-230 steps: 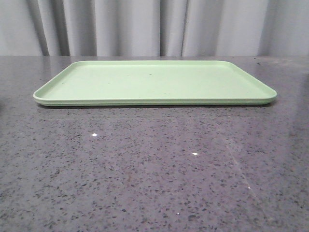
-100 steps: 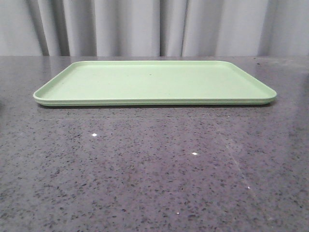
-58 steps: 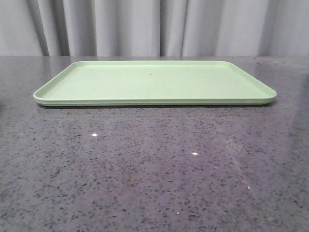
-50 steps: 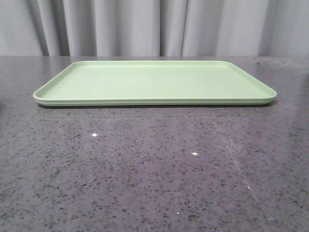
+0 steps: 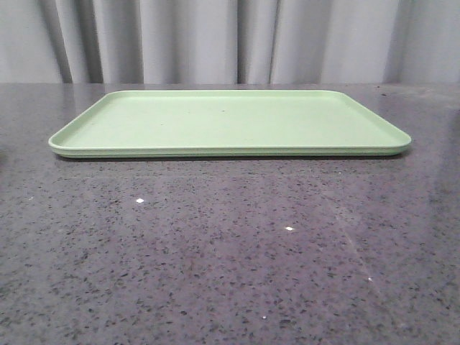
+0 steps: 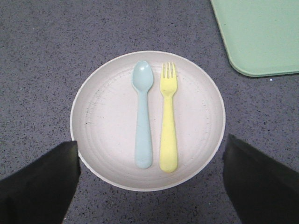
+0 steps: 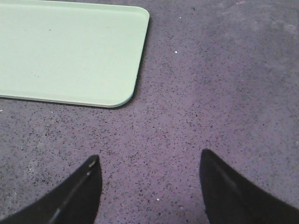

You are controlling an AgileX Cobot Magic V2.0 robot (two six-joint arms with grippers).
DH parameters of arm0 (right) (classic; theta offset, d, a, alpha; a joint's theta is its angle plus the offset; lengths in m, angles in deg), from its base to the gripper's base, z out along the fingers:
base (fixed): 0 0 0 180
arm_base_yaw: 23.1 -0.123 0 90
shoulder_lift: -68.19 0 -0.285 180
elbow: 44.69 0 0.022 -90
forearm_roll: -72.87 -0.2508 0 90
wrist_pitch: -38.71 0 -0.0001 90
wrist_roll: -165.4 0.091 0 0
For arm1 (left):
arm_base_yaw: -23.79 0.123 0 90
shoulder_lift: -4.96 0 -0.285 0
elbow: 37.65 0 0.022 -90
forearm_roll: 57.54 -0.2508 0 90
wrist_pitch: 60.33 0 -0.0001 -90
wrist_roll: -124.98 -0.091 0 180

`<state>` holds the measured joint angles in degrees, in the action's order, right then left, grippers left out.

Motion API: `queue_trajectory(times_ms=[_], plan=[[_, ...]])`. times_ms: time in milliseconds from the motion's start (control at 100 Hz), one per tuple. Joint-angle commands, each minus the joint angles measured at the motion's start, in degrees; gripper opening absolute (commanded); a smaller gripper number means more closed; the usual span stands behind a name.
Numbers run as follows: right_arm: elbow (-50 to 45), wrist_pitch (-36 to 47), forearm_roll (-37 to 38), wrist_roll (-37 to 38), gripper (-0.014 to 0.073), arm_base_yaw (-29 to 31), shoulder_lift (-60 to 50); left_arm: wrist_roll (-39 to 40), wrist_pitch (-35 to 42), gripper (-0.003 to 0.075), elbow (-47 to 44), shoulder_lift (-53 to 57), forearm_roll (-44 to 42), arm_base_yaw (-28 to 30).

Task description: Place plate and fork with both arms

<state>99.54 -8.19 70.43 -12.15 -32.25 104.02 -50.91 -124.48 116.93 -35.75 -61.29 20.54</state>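
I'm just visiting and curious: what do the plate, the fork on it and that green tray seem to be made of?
The plate looks like matte cream plastic, faintly speckled and scuffed. The fork looks like smooth yellow plastic, thick and rounded. The tray looks like matte light-green plastic with a moulded rim. These are guesses from looks alone.

A dark speckled stone table (image 5: 230,251) carries a light-green tray (image 5: 230,122) across the frame's upper middle, and a cream plate (image 6: 107,135) beside the tray's corner.
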Motion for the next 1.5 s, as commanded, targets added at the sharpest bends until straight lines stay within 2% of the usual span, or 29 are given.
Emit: queue_trajectory(times_ms=[0,200,430,630,890,1070,1490], plan=[[1.9,3.6,-0.2,-0.3,0.0466,0.2,0.8,1.0,4.5,0.0607,1.8,-2.5,-1.2,-0.3],[1.9,3.6,-0.2,-0.3,0.0466,0.2,0.8,1.0,7.0,0.0607,1.8,-8.6,-3.9,1.3],[1.9,3.6,-0.2,-0.3,0.0466,0.2,0.8,1.0,12.4,0.0607,1.8,-16.5,-4.0,7.9],[1.9,3.6,-0.2,-0.3,0.0466,0.2,0.8,-2.9,15.4,0.0607,1.8,-23.0,1.5,16.6],[1.9,3.6,-0.2,-0.3,0.0466,0.2,0.8,-5.7,18.4,0.0607,1.8,-28.9,6.9,22.9],[1.9,3.6,-0.2,-0.3,0.0466,0.2,0.8,-5.7,20.2,0.0607,1.3,-32.6,8.0,24.8],[1.9,3.6,-0.2,-0.3,0.0466,0.2,0.8,-5.7,22.3,0.0607,1.3,-41.4,8.1,24.7]])
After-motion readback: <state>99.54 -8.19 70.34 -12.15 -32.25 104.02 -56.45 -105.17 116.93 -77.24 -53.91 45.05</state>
